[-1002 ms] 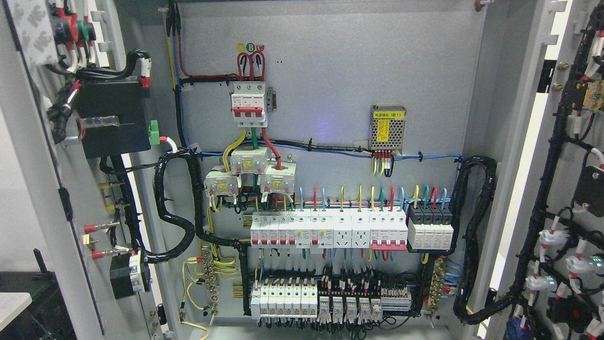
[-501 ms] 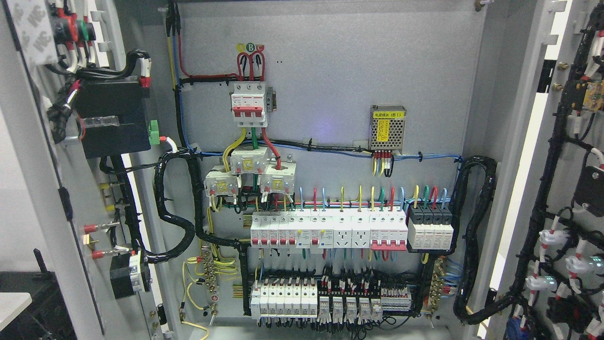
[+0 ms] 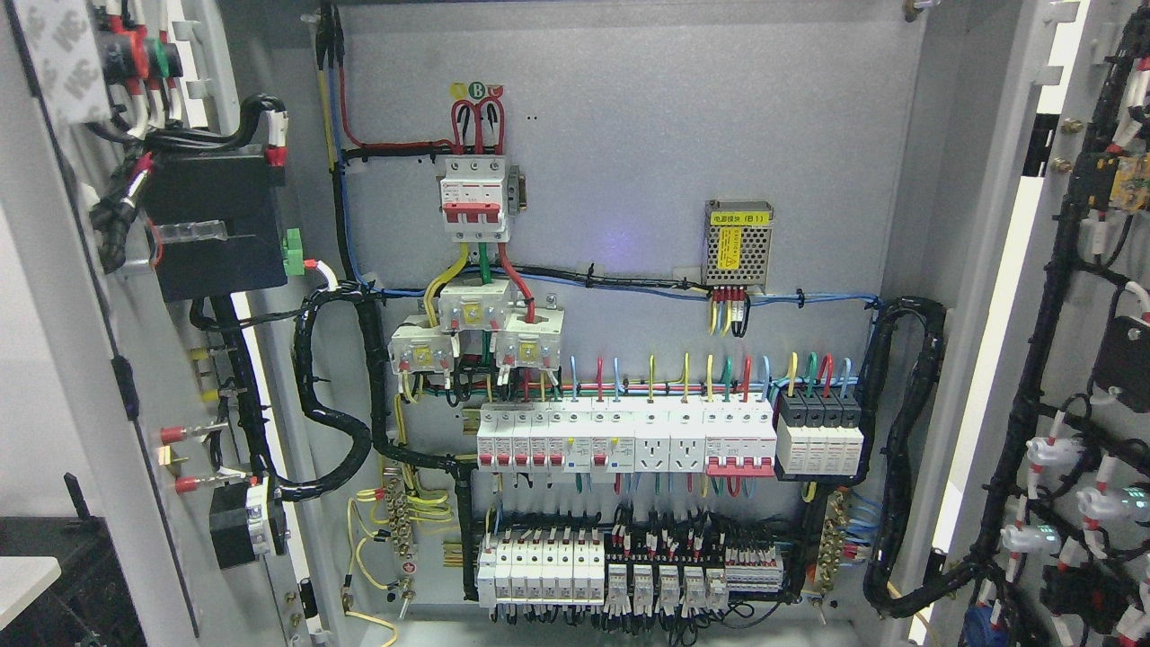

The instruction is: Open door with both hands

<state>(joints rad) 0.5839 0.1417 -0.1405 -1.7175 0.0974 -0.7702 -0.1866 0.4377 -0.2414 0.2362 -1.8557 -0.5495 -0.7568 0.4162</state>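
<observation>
doors: two grey metal ones standing swung wide, left door (image 3: 54, 377) at frame's left edge, right door (image 3: 1092, 359) at right edge | hands: none showing, state untellable | cabinet (image 3: 647, 135): flat grey backplate carrying one three-pole red-and-white breaker (image 3: 473, 198), one perforated metal box (image 3: 738, 243), two breaker rows.

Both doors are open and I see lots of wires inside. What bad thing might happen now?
Neither robot hand is in view, so these are guesses.

1. The left door and right door both carry cable bundles running into the cabinet; swinging either door wider might tug them.

2. The breakers and colored wires sit uncovered, so a hand reaching in might flip a switch or snag a wire.
</observation>
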